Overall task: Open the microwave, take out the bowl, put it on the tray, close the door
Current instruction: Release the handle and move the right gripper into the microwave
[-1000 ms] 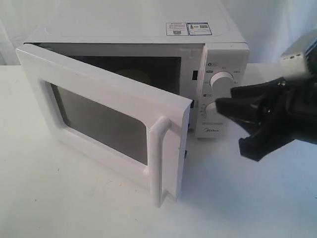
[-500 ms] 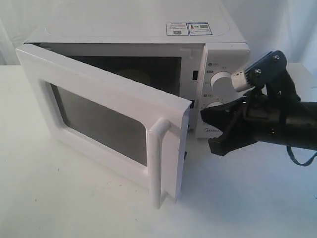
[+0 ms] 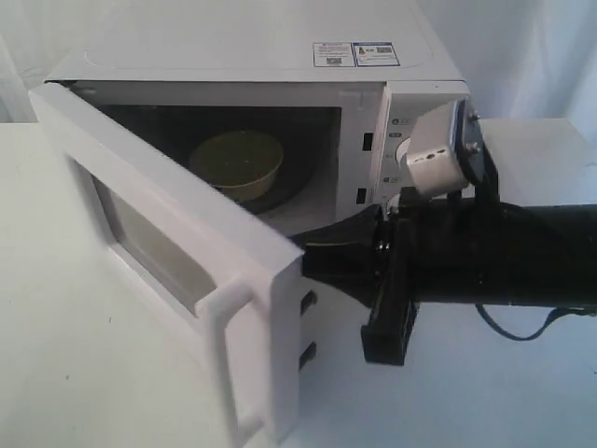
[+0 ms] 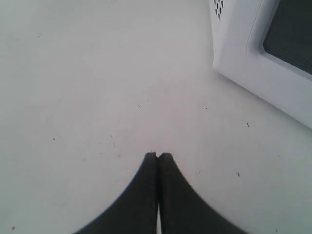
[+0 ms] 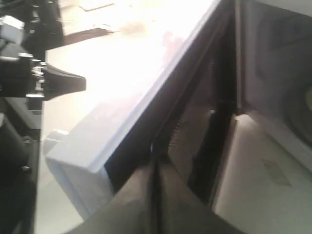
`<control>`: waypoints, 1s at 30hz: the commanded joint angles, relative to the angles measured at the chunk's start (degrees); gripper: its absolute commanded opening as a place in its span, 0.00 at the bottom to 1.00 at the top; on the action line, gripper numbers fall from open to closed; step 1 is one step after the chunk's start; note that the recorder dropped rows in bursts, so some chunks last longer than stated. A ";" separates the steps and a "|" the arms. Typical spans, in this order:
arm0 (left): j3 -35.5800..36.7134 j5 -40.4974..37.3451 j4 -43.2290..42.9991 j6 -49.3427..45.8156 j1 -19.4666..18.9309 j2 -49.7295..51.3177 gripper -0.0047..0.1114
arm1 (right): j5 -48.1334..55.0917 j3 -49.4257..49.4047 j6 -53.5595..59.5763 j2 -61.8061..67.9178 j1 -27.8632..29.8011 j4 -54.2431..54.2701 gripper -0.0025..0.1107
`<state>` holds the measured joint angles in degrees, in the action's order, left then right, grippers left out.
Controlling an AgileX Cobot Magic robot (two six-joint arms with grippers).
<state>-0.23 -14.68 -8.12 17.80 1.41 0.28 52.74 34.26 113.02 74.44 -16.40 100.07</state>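
A plain white matte tabletop [image 3: 103, 373] fills the lower part of the exterior view and runs back to a white cloth backdrop [image 3: 527, 56] that hangs behind it. The cloth shows soft vertical folds at the left edge and on the right, and it meets the table's far edge in a straight line. In the left wrist view the same tabletop [image 4: 97, 73] takes up nearly the whole frame, carrying small dark specks [image 4: 247, 125] scattered well apart from one another, and one reddish fleck [image 4: 12, 227] near a corner. In the right wrist view the surface looks bright and washed out [image 5: 122, 53]
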 commanded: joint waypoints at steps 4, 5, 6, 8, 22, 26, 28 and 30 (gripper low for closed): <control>0.23 0.13 0.15 -0.06 -0.13 -0.28 0.04 | 4.81 0.32 -0.52 -0.02 -9.09 -0.12 0.02; 0.23 0.13 0.15 -0.06 -0.13 -0.28 0.04 | 4.81 0.32 0.10 -0.02 -10.32 -0.12 0.02; 0.23 0.13 0.15 -0.06 -0.13 -0.28 0.04 | 4.70 0.32 0.38 -0.02 -11.54 -0.12 0.02; 0.23 0.13 0.15 -0.06 -0.13 -0.28 0.04 | 3.82 0.32 1.41 -0.02 -13.84 -0.12 0.02; 0.23 0.13 0.15 -0.06 -0.13 -0.28 0.04 | -46.44 10.84 9.35 10.60 -27.21 -3.23 0.07; 0.23 0.13 0.15 -0.06 -0.13 -0.28 0.04 | -49.19 16.25 9.35 17.59 -27.21 -18.80 0.32; 0.23 0.13 0.15 -0.06 -0.13 -0.28 0.04 | -53.59 17.45 9.35 19.66 -27.21 -27.61 0.42; 0.23 0.13 0.15 -0.06 -0.13 -0.28 0.04 | -61.54 18.27 9.35 21.46 -27.21 -30.48 0.47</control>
<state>-0.23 -14.68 -8.29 17.80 1.41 0.28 -2.07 51.44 121.28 94.52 -43.50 73.83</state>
